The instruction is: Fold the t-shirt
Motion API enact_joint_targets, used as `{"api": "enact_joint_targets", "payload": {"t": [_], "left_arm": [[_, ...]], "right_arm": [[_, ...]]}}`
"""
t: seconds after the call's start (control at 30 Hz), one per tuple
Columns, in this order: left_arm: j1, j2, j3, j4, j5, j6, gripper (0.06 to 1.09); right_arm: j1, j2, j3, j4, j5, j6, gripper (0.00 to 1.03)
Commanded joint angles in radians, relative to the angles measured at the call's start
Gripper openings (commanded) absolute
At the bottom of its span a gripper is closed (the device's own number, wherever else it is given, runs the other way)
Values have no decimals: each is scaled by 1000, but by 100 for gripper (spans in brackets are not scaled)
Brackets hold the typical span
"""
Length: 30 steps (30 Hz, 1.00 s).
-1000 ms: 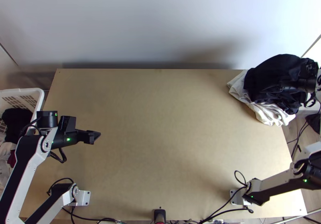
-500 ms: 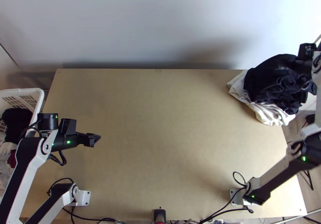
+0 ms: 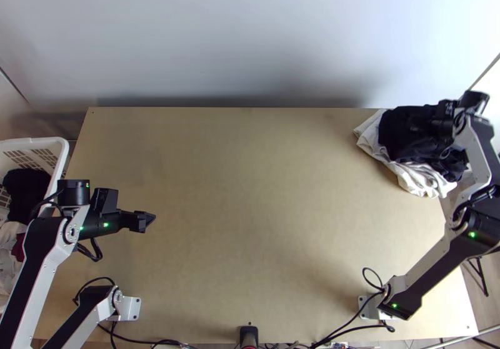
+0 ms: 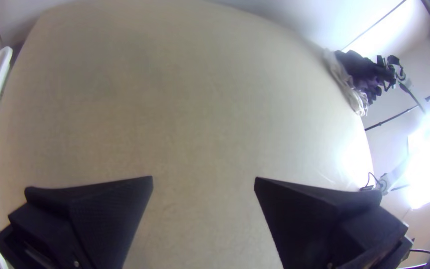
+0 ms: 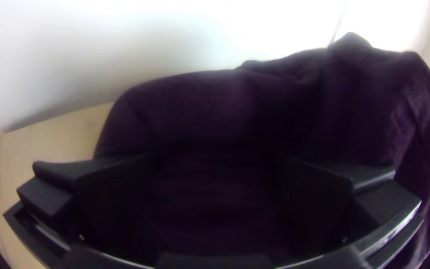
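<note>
Near edge of the bench [image 3: 250,236], middle: small black device [image 3: 249,335]. Left gripper [image 3: 150,218]: above the bench toward its left edge, released, fingers well apart with bench surface visible between them. White basket [image 3: 44,141] beside the left edge, dark, pale and red cloths inside. Far right corner: white cloth [image 3: 415,177], crumpled, lying partly under bunched dark cloth [image 3: 403,133]. The t-shirt is in this pile; cannot tell which piece it is. Right gripper [image 3: 440,126]: at the dark cloth, released; right wrist view gives fingers apart, dark folds spanning the gap. Contact: cannot tell.
</note>
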Motion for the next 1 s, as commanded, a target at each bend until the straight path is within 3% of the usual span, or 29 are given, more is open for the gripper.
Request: {"api": "enact_joint_targets", "payload": {"t": [0.0, 0.13, 0.5, 0.97], "left_arm": [[3, 3, -3, 3, -6, 0, 105], [-1, 8, -10, 9, -8, -1, 105], [-1, -3, -6, 9, -11, 0, 105], [-10, -38, -33, 17, -10, -6, 105]], "right_arm": [[3, -111, -419, 188, 8, 25, 98], [23, -138, -543, 254, 14, 23, 98], [22, -149, -575, 274, 20, 25, 98], [114, -500, -502, 158, 20, 80, 98]]}}
